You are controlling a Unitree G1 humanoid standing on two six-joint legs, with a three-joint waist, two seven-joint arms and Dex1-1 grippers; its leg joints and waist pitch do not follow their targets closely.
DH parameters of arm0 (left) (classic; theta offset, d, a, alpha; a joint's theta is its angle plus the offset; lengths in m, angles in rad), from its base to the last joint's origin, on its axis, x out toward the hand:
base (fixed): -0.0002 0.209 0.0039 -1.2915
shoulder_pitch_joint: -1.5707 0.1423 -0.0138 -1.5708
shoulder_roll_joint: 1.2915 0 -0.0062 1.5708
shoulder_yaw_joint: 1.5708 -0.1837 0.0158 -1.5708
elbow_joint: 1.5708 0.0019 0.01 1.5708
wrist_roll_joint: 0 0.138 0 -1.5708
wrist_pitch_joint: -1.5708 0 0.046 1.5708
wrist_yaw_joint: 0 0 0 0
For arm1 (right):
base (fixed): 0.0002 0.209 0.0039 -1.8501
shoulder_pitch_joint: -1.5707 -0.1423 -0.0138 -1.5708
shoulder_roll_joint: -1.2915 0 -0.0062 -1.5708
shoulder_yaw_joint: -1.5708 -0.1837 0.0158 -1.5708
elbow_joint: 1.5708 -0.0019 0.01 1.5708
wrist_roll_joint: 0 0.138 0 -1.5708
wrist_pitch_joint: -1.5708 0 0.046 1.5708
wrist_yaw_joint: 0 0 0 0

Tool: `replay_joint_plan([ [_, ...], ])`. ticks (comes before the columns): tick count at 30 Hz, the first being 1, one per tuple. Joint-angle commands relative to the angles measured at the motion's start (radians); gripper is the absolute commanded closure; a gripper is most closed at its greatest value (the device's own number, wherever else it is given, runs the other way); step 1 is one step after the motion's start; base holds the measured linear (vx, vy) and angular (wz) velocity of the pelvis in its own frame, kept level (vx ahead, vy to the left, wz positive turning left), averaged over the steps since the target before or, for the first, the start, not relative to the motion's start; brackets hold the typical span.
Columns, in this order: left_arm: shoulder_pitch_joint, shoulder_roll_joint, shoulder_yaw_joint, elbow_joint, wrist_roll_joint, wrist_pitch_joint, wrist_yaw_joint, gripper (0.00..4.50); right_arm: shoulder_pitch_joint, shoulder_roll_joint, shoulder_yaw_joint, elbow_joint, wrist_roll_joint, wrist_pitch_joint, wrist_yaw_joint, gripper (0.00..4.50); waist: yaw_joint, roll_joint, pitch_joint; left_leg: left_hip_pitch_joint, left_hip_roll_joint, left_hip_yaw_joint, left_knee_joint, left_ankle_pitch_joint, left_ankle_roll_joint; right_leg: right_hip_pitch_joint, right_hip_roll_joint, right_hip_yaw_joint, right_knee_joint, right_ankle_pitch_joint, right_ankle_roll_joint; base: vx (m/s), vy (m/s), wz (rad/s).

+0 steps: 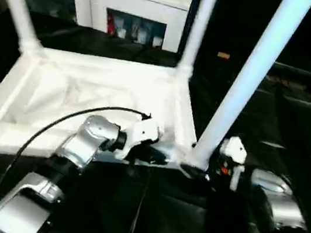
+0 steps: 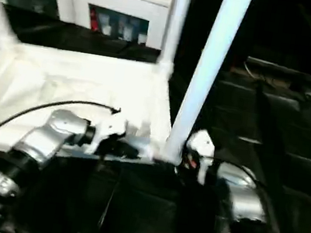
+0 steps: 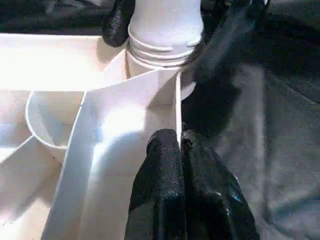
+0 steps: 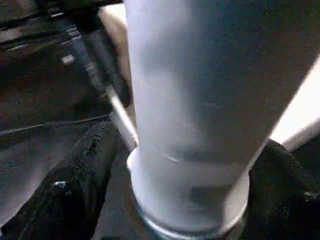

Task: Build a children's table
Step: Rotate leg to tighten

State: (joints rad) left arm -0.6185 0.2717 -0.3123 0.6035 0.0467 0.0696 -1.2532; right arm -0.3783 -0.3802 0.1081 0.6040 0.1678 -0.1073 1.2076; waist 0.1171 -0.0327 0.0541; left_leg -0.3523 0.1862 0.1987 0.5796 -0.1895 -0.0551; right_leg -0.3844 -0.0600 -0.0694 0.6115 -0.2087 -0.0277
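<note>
Currently: children's table top [image 1: 88,91] inverted, near-corner leg [image 1: 250,78] standing in its socket.
Left claw [image 3: 181,145] pressed together against a rim rib; right claw [image 4: 185,175] spread around the leg's base, seemingly not gripping.

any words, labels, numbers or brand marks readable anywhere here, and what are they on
None can be read.
Table top and its legs: plain white, no print visible.
Boxes behind the cabinet's glass doors: coloured patches that may carry print, too blurred to read.
Small red and orange patch on the right gripper: a marking of some kind, no letters legible.
Left gripper: plain black fingers, no marking.
</note>
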Motion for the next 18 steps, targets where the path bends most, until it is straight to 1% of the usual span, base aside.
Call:
replay_joint_plan([
  [1,-0.016,-0.013,-0.002,-0.043,-0.018,-0.03,0.002,4.5,0.033,0.017,0.099,-0.036,0.003,0.019,0.119,0.87,0.003,0.001,-0.056,0.007,0.065,-0.026,-0.062,-0.169,0.086,0.044,-0.1,0.057,-0.074,-0.135,-0.234,0.0,0.0,0.0],
  [2,-0.012,-0.001,-0.002,-0.045,-0.023,-0.034,-0.013,4.5,0.048,0.002,0.111,-0.071,0.019,0.035,0.172,0.97,0.004,0.001,-0.057,0.008,0.065,-0.026,-0.062,-0.167,0.085,0.044,-0.099,0.057,-0.074,-0.133,-0.236,0.0,0.0,0.0],
  [3,-0.01,0.002,-0.002,-0.049,-0.027,-0.03,-0.021,4.5,0.053,-0.005,0.117,-0.082,0.023,0.042,0.191,1.07,0.007,0.001,-0.057,0.009,0.066,-0.026,-0.062,-0.166,0.085,0.044,-0.1,0.057,-0.074,-0.131,-0.236,0.0,0.0,0.0],
  [5,-0.005,0.007,-0.002,-0.056,-0.035,-0.027,-0.036,4.5,0.064,-0.018,0.127,-0.098,0.027,0.048,0.221,1.2,0.011,0.001,-0.057,0.008,0.067,-0.026,-0.062,-0.159,0.088,0.043,-0.1,0.057,-0.072,-0.119,-0.239,0.0,0.0,0.0],
  [6,-0.005,0.007,-0.002,-0.056,-0.035,-0.027,-0.036,4.5,0.064,-0.018,0.127,-0.098,0.027,0.048,0.221,1.2,0.013,0.001,-0.057,0.008,0.066,-0.026,-0.062,-0.16,0.088,0.042,-0.1,0.056,-0.073,-0.125,-0.238,0.0,0.0,0.0],
  [7,-0.003,0.009,-0.002,-0.057,-0.037,-0.028,-0.043,4.5,0.066,-0.02,0.127,-0.1,0.027,0.047,0.229,1.28,0.016,0.001,-0.057,0.009,0.066,-0.026,-0.062,-0.16,0.085,0.042,-0.101,0.057,-0.074,-0.132,-0.235,0.0,0.0,0.0],
  [8,0.006,0.013,-0.006,-0.069,-0.04,-0.022,-0.056,4.5,0.069,-0.021,0.129,-0.097,0.024,0.047,0.236,1.4,0.019,0.004,-0.057,0.009,0.067,-0.027,-0.062,-0.161,0.08,0.042,-0.102,0.057,-0.073,-0.133,-0.234,0.0,0.0,0.0],
  [9,0.008,0.014,-0.008,-0.073,-0.042,-0.02,-0.059,4.5,0.069,-0.02,0.13,-0.095,0.023,0.046,0.237,1.49,0.02,0.004,-0.058,0.01,0.067,-0.026,-0.062,-0.165,0.079,0.041,-0.102,0.057,-0.074,-0.135,-0.234,0.0,0.0,0.0],
  [12,0.011,0.014,-0.012,-0.073,-0.043,-0.023,-0.063,4.5,0.069,-0.013,0.124,-0.093,0.024,0.048,0.222,1.6,0.023,0.007,-0.059,0.01,0.066,-0.027,-0.063,-0.161,0.071,0.042,-0.1,0.056,-0.072,-0.118,-0.238,0.0,0.0,0.0],
  [13,0.012,0.013,-0.013,-0.072,-0.041,-0.025,-0.062,4.5,0.069,-0.009,0.121,-0.093,0.025,0.05,0.214,1.6,0.022,0.005,-0.06,0.009,0.065,-0.027,-0.062,-0.157,0.07,0.044,-0.1,0.056,-0.07,-0.105,-0.238,0.0,0.0,0.0],
  [14,0.015,0.013,-0.016,-0.075,-0.041,-0.025,-0.062,4.5,0.07,-0.006,0.119,-0.096,0.027,0.056,0.206,1.7,0.022,0.005,-0.059,0.009,0.065,-0.027,-0.062,-0.156,0.071,0.044,-0.099,0.055,-0.07,-0.105,-0.238,0.0,0.0,0.0],
  [18,0.023,0.006,-0.01,-0.083,-0.035,-0.022,-0.036,4.5,0.081,0.01,0.102,-0.095,0.027,0.061,0.161,1.8,0.023,0.006,-0.06,0.009,0.065,-0.027,-0.061,-0.154,0.072,0.044,-0.099,0.056,-0.07,-0.097,-0.239,0.0,0.0,0.0],
])
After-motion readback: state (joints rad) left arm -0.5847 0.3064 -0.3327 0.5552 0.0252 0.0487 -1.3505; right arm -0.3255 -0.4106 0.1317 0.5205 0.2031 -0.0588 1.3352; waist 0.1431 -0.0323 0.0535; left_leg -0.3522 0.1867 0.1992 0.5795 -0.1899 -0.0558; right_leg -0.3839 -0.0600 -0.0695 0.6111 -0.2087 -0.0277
